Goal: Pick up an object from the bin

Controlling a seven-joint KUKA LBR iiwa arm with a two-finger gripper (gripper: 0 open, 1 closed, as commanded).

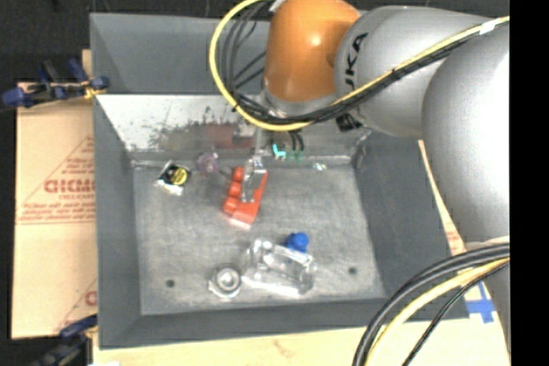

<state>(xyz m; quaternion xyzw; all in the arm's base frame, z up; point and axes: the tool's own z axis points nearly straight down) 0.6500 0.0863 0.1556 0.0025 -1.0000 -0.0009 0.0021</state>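
Although the orange wrist cover [310,47] hides most of the tool from above, the jaws show beneath it, low in the grey bin [116,210] and right at the upper end of a red plastic block [239,203]. Whether they stand wide or narrow cannot be told. One pale grey part lies over the block's top right corner, and nothing shows the block between two sides, so I would not call it held.

The block stretches away from the jaws toward the near wall, leaning slightly to the view's left, so its long axis runs nearly straight from far wall to near wall. The coming move seems to turn on this: the jaws are at one end rather than over the middle, so a sound grip would probably need them set across the short width, farther along the block.

Left of the jaws lie a faint translucent piece [208,160] and, beyond it, a small black-and-yellow thing [172,177]. Well below the jaws, past the block, rest a clear plastic container [276,268] with a blue cap [297,242], and beside it a round clear piece [226,280].
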